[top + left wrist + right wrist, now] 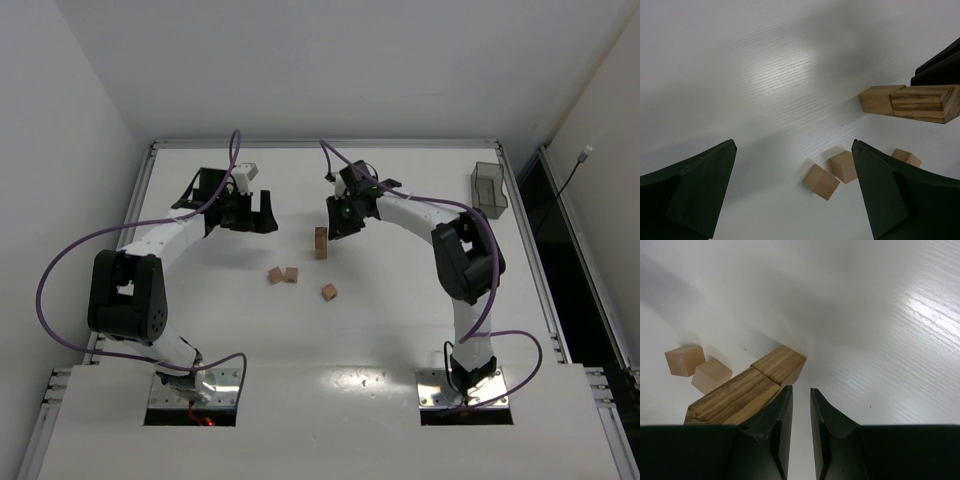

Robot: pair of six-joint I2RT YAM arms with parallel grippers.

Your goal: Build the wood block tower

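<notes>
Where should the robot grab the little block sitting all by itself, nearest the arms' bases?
Probably by two opposite flat sides of the lone block, coming straight down from above. It lies flat on the table, apart from the pair of blocks and the tower, so there looks to be room for a finger on each side.

The white surface point(400, 330) carries a short tower point(321, 242) of tan wood blocks, standing upright on its bottom block. Nearer than the tower and to its left lie two small cubes point(275, 274), just beside each other. A third cube point(329, 291) lies alone on the tower's near side, slightly to its right. A translucent grey plastic bin point(488, 188) stands well apart from the tower, to its right and farther back.
</notes>
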